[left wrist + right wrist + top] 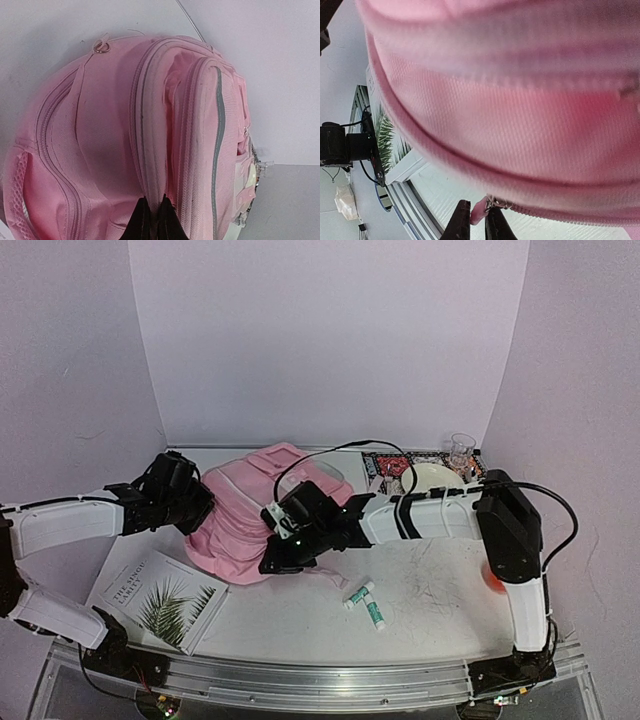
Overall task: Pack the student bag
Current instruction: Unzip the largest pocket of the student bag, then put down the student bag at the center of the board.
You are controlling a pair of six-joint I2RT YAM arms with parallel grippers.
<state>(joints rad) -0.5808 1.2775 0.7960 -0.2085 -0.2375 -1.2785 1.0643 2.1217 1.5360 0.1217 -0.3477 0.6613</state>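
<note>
The student bag point(240, 525), a large soft pink backpack, lies on its side at the table's middle left. My left gripper point(205, 505) is at its left side. In the left wrist view the left gripper point(153, 200) is shut on a raised ridge of the bag point(110, 130) beside a zipper line. My right gripper point(272, 562) is at the bag's near lower edge. In the right wrist view the bag point(520, 115) fills the frame, and the right gripper point(478, 204) pinches a small pink zipper pull point(478, 212) between its narrow-set fingertips.
A white book point(160, 600) with a palm-leaf cover lies at the near left. Two small tubes point(365, 605) lie right of the bag. A plate point(430, 480), a glass point(461, 452) and a patterned mat point(390, 465) sit at the back right.
</note>
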